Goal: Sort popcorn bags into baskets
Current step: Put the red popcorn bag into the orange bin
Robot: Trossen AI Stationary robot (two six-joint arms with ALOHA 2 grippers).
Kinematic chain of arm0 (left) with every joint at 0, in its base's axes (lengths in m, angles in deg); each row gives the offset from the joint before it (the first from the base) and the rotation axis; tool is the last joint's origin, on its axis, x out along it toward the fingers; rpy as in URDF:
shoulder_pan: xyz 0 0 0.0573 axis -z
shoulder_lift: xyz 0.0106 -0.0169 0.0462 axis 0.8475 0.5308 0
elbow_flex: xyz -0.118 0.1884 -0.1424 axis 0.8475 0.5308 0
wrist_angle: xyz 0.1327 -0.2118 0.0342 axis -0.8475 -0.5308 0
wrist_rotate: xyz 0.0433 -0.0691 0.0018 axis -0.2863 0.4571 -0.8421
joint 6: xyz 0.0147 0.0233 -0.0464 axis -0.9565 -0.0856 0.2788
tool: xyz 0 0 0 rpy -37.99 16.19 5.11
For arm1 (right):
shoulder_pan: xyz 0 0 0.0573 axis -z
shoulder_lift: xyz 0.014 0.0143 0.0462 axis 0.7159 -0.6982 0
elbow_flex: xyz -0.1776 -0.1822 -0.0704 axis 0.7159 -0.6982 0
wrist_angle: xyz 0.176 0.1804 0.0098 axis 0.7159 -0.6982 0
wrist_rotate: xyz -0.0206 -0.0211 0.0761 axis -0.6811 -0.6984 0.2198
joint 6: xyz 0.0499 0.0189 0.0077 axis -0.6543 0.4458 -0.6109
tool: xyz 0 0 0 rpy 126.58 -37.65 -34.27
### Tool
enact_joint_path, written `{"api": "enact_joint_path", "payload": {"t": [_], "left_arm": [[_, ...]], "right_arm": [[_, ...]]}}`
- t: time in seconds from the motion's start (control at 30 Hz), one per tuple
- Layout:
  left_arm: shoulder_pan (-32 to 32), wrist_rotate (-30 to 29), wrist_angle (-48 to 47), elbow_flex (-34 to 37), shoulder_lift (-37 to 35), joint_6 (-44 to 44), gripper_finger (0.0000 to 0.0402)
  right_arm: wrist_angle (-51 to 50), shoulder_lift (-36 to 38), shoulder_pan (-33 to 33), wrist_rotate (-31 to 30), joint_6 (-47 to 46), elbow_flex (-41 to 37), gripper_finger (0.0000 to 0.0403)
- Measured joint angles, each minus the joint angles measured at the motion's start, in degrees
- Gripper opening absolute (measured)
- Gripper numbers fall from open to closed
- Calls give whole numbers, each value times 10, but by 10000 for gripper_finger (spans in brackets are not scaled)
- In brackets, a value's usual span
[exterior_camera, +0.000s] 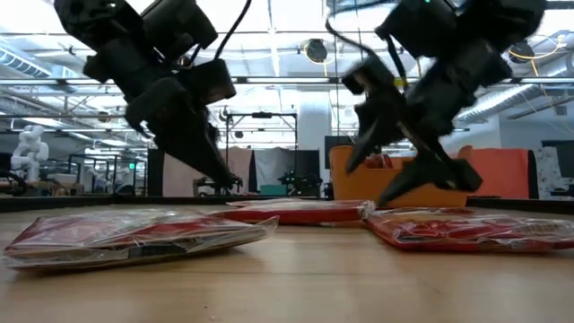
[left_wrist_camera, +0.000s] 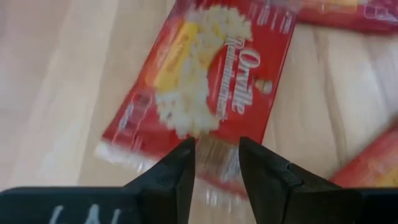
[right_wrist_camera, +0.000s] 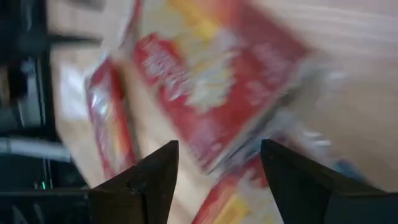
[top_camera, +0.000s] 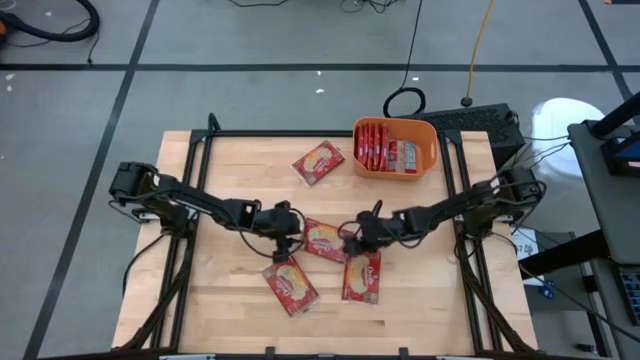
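Observation:
Several red popcorn bags lie flat on the wooden table: one in the middle (top_camera: 322,240), two nearer the front (top_camera: 290,284) (top_camera: 362,276), and one farther back (top_camera: 318,162). The orange basket (top_camera: 432,150) at the far right holds more bags (top_camera: 385,150). My left gripper (top_camera: 291,232) (left_wrist_camera: 216,163) is open a little, just above the middle bag's (left_wrist_camera: 205,87) left end. My right gripper (top_camera: 352,236) (right_wrist_camera: 219,168) is partly open and slants down over the right end of the same bag (right_wrist_camera: 217,87). In the low view both grippers (exterior_camera: 226,179) (exterior_camera: 372,179) hang close over the bags.
Black frame rails (top_camera: 200,150) run along the table's left, far and right edges. Bare wood lies at the front and far left of the table (top_camera: 230,310). Beside the basket, off the table, sits a dark keyboard (top_camera: 480,122).

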Motion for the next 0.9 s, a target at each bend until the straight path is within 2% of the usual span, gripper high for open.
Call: {"api": "enact_joint_path", "payload": {"t": [0.17,0.37,0.57,0.67,0.9], "left_arm": [[5,0,6,0,32,15,114],[6,0,13,0,66,36,111],[6,-1,29,-1,75,43,111],[6,-1,35,-1,75,43,111],[6,-1,35,0,74,43,111]], "right_arm": [[33,0,12,-16,-56,-39,219],[53,0,25,-20,-55,-42,219],[67,0,39,-61,-45,-42,207],[73,0,45,-62,-30,-42,169],[113,0,45,-62,6,-42,24]]}}
